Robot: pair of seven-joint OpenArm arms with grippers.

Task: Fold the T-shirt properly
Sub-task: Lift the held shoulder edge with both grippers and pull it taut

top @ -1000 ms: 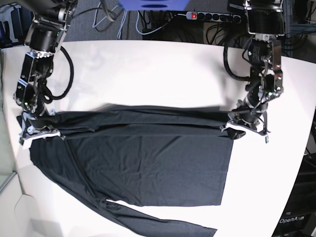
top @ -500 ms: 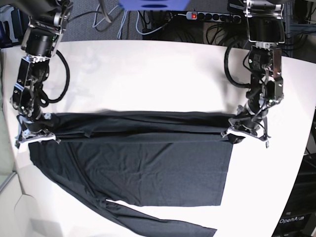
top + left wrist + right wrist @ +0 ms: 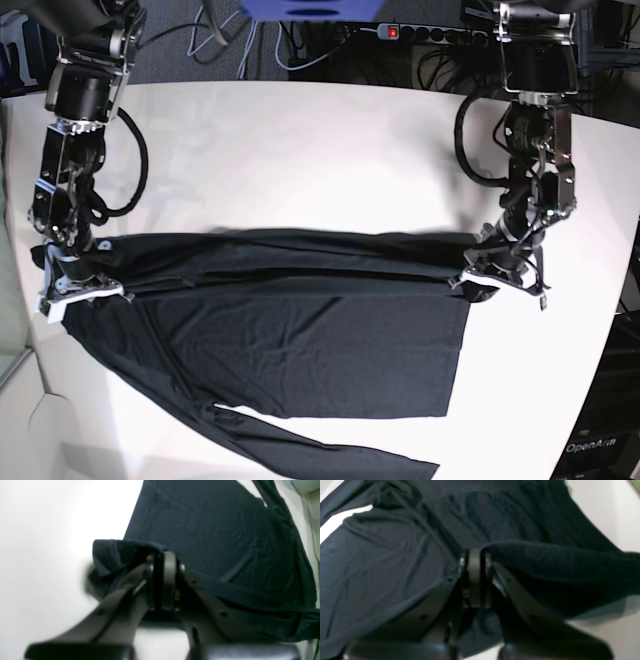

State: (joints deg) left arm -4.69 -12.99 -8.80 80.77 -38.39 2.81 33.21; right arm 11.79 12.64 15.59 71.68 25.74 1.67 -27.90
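Together our left gripper (image 3: 497, 275) and right gripper (image 3: 78, 285) pinched the soft, floppy T-shirt (image 3: 300, 340) by its folded edge.

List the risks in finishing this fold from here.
1. The left gripper and right gripper each pinch only an edge of the T-shirt; either could slip and skew the fold.
2. The loose sleeve trails toward the table's near edge and may drag or bunch.

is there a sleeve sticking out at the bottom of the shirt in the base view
Yes, a sleeve of the T-shirt stretches diagonally across the table below the body.
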